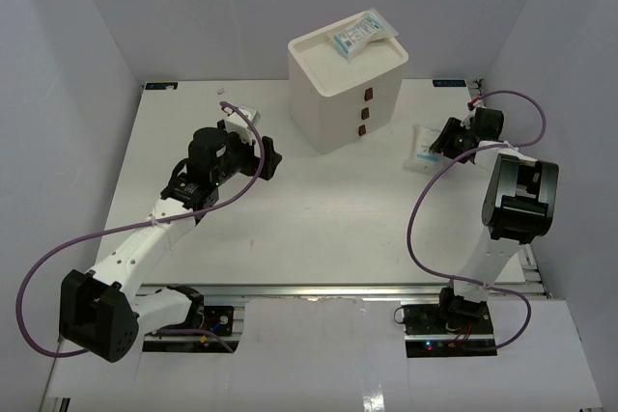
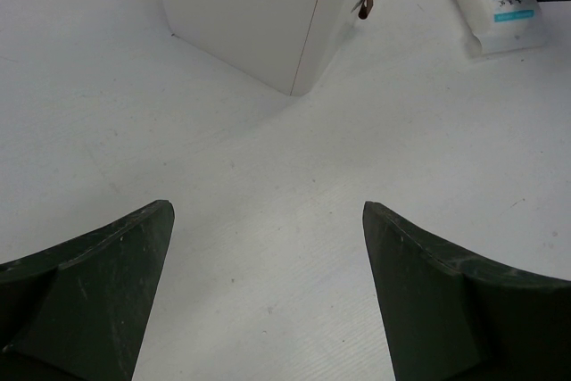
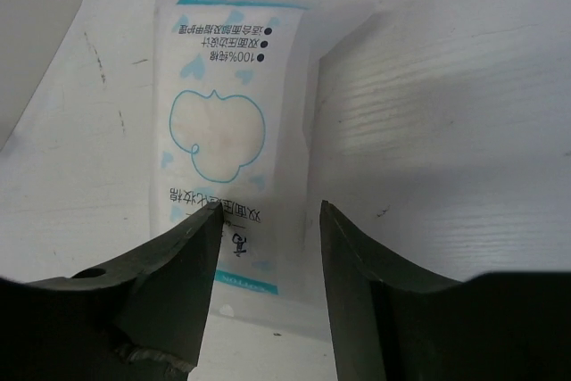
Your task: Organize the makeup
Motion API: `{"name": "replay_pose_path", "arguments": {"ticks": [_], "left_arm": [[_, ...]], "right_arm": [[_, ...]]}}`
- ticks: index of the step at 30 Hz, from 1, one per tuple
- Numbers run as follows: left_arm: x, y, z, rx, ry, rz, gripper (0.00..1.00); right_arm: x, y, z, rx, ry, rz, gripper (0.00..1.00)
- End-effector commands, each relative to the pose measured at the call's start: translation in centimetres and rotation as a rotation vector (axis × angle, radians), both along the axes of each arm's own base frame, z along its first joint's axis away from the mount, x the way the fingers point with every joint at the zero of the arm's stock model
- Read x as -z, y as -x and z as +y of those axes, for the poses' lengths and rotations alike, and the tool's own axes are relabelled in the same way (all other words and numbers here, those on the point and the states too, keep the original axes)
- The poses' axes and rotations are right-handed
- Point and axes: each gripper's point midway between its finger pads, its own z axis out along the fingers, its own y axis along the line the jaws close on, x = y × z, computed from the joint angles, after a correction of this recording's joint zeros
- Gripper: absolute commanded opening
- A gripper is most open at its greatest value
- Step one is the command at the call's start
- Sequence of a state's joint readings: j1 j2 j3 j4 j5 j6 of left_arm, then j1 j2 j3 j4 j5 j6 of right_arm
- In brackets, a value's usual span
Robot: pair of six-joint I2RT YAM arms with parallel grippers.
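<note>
Holding left gripper (image 2: 266, 211) wide open and empty over bare table (image 1: 319, 229), just short of the drawer box (image 1: 333, 94) corner. Hovering right gripper (image 3: 269, 210), jaws parted and gripping nothing, over the near end of the blue-print sachet (image 3: 219, 131), which is lying flat on the table right of the box. Likely working the pick-up step. Next: lowering, straddling the sachet's width, pinching the thin edge without sliding it, then opening again.

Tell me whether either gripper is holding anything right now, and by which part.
Nothing is held. The left gripper is open over the table. The right gripper is open over one end of the blue-print sachet, not closed on it.
</note>
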State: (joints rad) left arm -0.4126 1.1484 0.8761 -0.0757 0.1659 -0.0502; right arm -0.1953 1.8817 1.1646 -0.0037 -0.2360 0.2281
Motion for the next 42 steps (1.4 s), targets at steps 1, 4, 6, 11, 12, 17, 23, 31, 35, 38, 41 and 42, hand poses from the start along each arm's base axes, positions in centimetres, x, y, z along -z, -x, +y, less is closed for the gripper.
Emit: {"name": "replay_pose_path", "arguments": {"ticks": [1, 4, 6, 11, 12, 17, 23, 31, 35, 38, 41, 42], "left_arm": [[-1.6, -0.1, -0.1, 0.009, 0.024, -0.033, 0.98], [-1.6, -0.1, -0.1, 0.008, 0.025, -0.033, 0.98], [-1.7, 0.0, -0.2, 0.009, 0.026, -0.033, 0.98], [-1.7, 0.0, -0.1, 0.008, 0.027, -0.035, 0.98], [-1.8, 0.0, -0.1, 0.007, 0.027, -0.036, 0.98], [-2.1, 0.1, -0.1, 0.007, 0.032, -0.042, 0.98], [-2.5, 0.3, -0.2, 0.014, 0.042, -0.051, 0.98], [-2.8, 0.3, 0.0, 0.007, 0.043, -0.059, 0.98], [-2.4, 0.1, 0.3, -0.008, 0.031, -0.056, 0.98], [-2.3, 0.0, 0.4, -0.018, 0.023, -0.056, 0.98], [-2.2, -0.1, 0.5, -0.022, 0.019, -0.056, 0.98], [-2.2, -0.1, 0.5, -0.021, 0.019, -0.055, 0.98]], "right_arm": [[-0.6, -1.0, 0.7, -0.034, -0.087, -0.022, 0.47], [-0.5, -0.6, 0.6, -0.042, -0.117, -0.017, 0.39], [-0.7, -0.2, 0.7, -0.047, -0.141, -0.021, 0.31], [-2.0, 0.7, 0.6, -0.058, -0.174, -0.067, 0.17], [-2.4, 1.0, 0.6, -0.057, -0.177, -0.078, 0.15], [-6.5, 4.2, 2.2, -0.132, -0.217, -0.200, 0.08], [-10.4, 9.3, 6.2, -0.323, -0.254, -0.340, 0.08], [-19.1, 12.8, 11.5, -0.566, -0.114, -0.620, 0.08], [-23.5, 11.9, 14.6, -0.625, -0.004, -0.728, 0.08], [-26.6, 10.8, 16.6, -0.650, -0.001, -0.778, 0.08], [-29.6, 8.9, 18.2, -0.661, 0.013, -0.826, 0.08], [-30.5, 8.2, 18.8, -0.666, 0.015, -0.835, 0.08]]}}
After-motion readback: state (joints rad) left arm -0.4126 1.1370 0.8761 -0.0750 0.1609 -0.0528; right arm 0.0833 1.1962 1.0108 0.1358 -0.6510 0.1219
